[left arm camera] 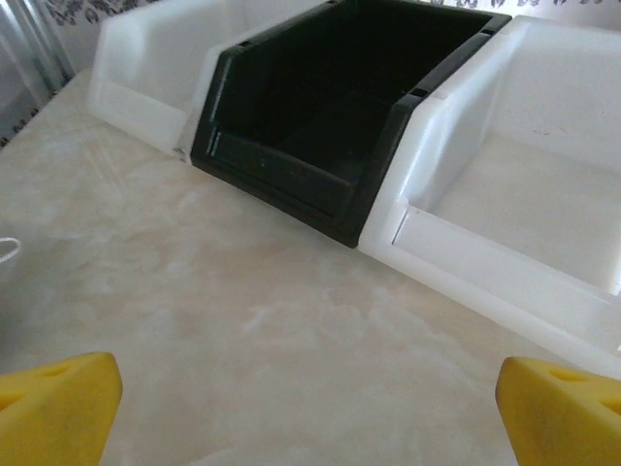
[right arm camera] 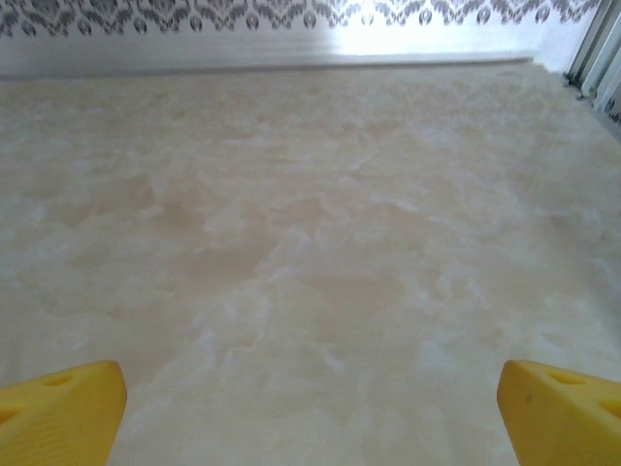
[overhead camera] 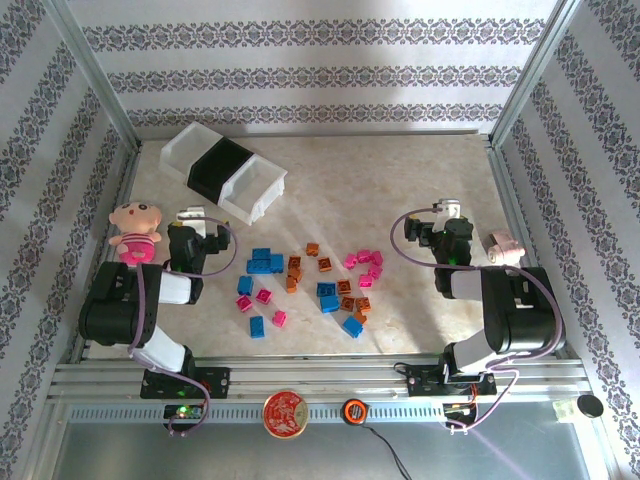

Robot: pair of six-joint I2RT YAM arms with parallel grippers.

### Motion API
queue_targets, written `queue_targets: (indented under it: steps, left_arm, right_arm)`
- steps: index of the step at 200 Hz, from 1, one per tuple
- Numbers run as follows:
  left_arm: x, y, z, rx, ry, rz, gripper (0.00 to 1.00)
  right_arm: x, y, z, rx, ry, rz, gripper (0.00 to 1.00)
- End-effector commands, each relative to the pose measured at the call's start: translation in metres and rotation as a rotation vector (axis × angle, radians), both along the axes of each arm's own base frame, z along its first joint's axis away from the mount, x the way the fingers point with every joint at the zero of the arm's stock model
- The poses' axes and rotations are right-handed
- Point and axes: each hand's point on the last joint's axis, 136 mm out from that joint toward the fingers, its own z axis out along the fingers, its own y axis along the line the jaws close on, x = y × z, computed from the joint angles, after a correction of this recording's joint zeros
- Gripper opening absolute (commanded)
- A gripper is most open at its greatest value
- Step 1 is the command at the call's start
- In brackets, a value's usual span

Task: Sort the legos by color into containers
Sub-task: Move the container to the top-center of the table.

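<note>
Several blue (overhead camera: 265, 262), orange (overhead camera: 294, 272) and pink legos (overhead camera: 363, 262) lie scattered on the marble table between the two arms. The containers (overhead camera: 222, 172) stand joined at the back left, a black bin (left arm camera: 320, 107) between two white ones (left arm camera: 543, 194). All three look empty. My left gripper (overhead camera: 192, 222) hovers left of the pile and faces the bins. It is open (left arm camera: 310, 417), with bare table between its yellow fingertips (left arm camera: 58, 408). My right gripper (overhead camera: 447, 215) is right of the pile, also open (right arm camera: 310, 417) over bare table, with nothing between its yellow fingertips (right arm camera: 563, 413).
A pink plush doll (overhead camera: 135, 232) sits by the left arm. A pink-white roll (overhead camera: 503, 246) lies beside the right arm. Metal frame posts and patterned walls close in the table on three sides. A red disc (overhead camera: 283, 413) and a small ring (overhead camera: 353, 410) rest on the front rail.
</note>
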Motion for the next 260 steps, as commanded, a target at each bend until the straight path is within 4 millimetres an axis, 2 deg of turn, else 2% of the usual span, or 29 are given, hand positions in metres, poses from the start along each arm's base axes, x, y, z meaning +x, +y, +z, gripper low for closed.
queue_targets:
  steps: [1, 20, 38, 53, 62, 75, 86, 94, 104, 121, 139, 152, 171, 189, 201, 224, 227, 260]
  left_arm:
    - [-0.012, 0.004, 0.03, 0.017, -0.079, 0.052, 0.99]
    - [-0.021, 0.01, 0.053, 0.006, -0.105, 0.099, 0.99]
    - [-0.028, 0.015, 0.077, -0.091, -0.154, 0.154, 0.99]
    - [-0.032, 0.024, 0.107, -0.224, -0.302, 0.224, 0.99]
    - [-0.038, 0.03, 0.122, -0.333, -0.408, 0.268, 0.99]
    - [-0.045, 0.029, 0.14, -0.481, -0.524, 0.252, 0.99]
    - [-0.045, 0.023, 0.147, -0.59, -0.555, 0.203, 0.99]
    - [-0.041, 0.02, 0.146, -0.68, -0.533, 0.189, 0.99]
    - [-0.034, 0.015, 0.146, -0.746, -0.485, 0.162, 0.99]
    - [-0.02, -0.005, 0.154, -0.771, -0.411, 0.049, 0.99]
    - [-0.011, -0.027, 0.168, -0.807, -0.423, -0.101, 0.99]
    - [-0.003, -0.036, 0.172, -0.878, -0.398, -0.174, 0.99]
    - [0.015, -0.059, 0.173, -0.902, -0.271, -0.314, 0.99]
    - [0.036, -0.076, 0.148, -0.864, -0.008, -0.327, 0.99]
    - [0.041, -0.08, 0.133, -0.799, 0.132, -0.308, 0.99]
    - [0.04, -0.066, 0.113, -0.627, 0.289, -0.181, 1.0]
    - [0.039, -0.061, 0.105, -0.597, 0.324, -0.144, 1.0]
    - [0.054, -0.038, 0.083, -0.346, 0.521, -0.041, 0.94]
  right_arm:
    - [0.003, 0.001, 0.027, 0.023, 0.0, 0.007, 0.98]
    - [-0.002, -0.01, 0.03, 0.061, 0.041, -0.079, 0.98]
    - [-0.008, -0.023, 0.037, 0.081, 0.048, -0.19, 0.98]
    - [-0.012, -0.036, 0.049, 0.071, 0.033, -0.31, 0.98]
    - [-0.017, -0.05, 0.056, 0.105, 0.018, -0.426, 0.98]
    - [-0.024, -0.064, 0.058, 0.303, 0.0, -0.562, 0.98]
    - [-0.041, -0.071, 0.042, 0.52, 0.043, -0.682, 0.98]
    - [-0.034, -0.063, 0.04, 0.652, 0.033, -0.603, 0.98]
    - [-0.022, -0.046, 0.043, 0.72, 0.019, -0.459, 0.98]
    - [-0.012, -0.024, 0.043, 0.681, 0.101, -0.343, 0.98]
    - [-0.006, 0.003, 0.042, 0.679, 0.167, -0.233, 0.98]
    - [-0.004, 0.022, 0.041, 0.677, 0.215, -0.151, 0.98]
    - [-0.004, 0.047, 0.035, 0.656, 0.287, -0.076, 0.98]
    - [-0.004, 0.065, 0.026, 0.643, 0.334, -0.027, 0.98]
    - [-0.005, 0.073, 0.021, 0.634, 0.363, -0.005, 0.98]
    - [-0.007, 0.082, 0.012, 0.625, 0.4, 0.012, 0.98]
    - [-0.007, 0.083, 0.011, 0.626, 0.403, 0.012, 0.98]
    - [-0.006, 0.086, 0.008, 0.6, 0.424, 0.014, 0.98]
